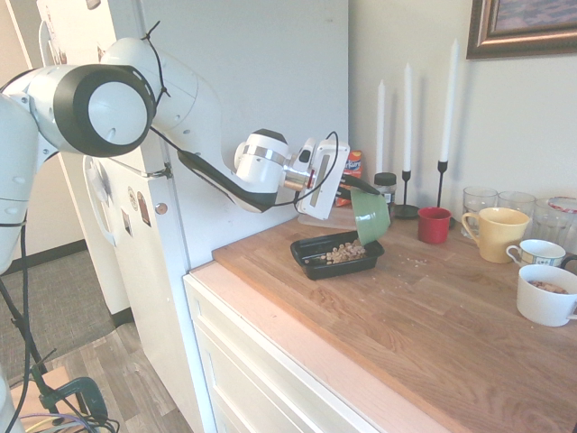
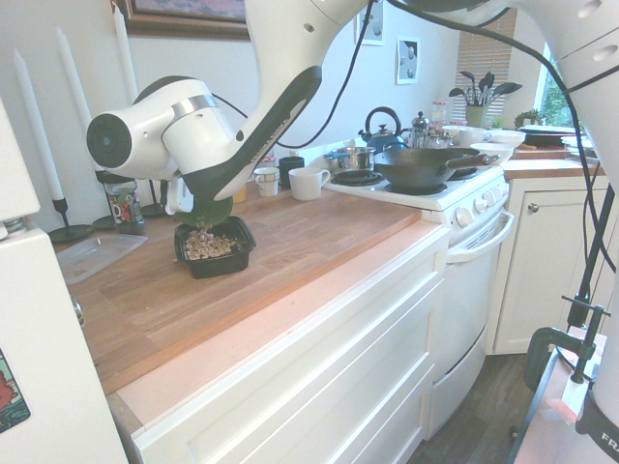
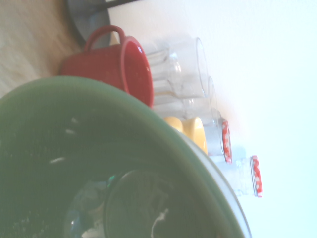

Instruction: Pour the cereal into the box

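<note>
Cereal (image 1: 345, 252): light, loose bits, easy to spill, best poured from green bowl (image 1: 370, 216) pinched at rim by gripper (image 1: 347, 185).

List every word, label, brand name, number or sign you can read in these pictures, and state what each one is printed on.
None can be read.
Orange snack packet: print too small.
Jar by the candlesticks: label blurred.
Fridge magnets: too small to read.
Robot arm: no lettering legible at this angle.
Red-banded glass jars in the wrist view: pattern only, no text made out.
</note>
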`<control>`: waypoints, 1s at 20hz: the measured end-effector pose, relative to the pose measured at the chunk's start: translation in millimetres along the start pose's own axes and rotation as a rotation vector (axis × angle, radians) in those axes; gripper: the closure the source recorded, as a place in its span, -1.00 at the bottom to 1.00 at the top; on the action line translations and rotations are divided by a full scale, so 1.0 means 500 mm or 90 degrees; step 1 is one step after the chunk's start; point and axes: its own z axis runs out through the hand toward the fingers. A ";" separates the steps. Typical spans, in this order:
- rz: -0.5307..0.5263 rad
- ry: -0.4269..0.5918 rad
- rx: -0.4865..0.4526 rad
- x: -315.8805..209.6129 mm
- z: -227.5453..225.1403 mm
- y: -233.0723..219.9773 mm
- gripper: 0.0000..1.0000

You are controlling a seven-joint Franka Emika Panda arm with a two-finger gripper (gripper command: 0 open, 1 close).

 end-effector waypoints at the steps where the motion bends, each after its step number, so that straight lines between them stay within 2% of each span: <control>1: -0.002 0.006 0.001 -0.002 -0.001 0.000 1.00; 5: 0.010 0.008 0.003 0.002 -0.002 0.011 1.00; 7: 0.045 -0.017 0.009 0.023 -0.001 0.036 1.00; 13: 0.195 -0.218 0.079 0.126 0.019 0.188 1.00; 17: 0.266 -0.366 0.141 0.132 0.049 0.260 1.00; 20: 0.311 -0.476 0.198 0.111 0.107 0.317 1.00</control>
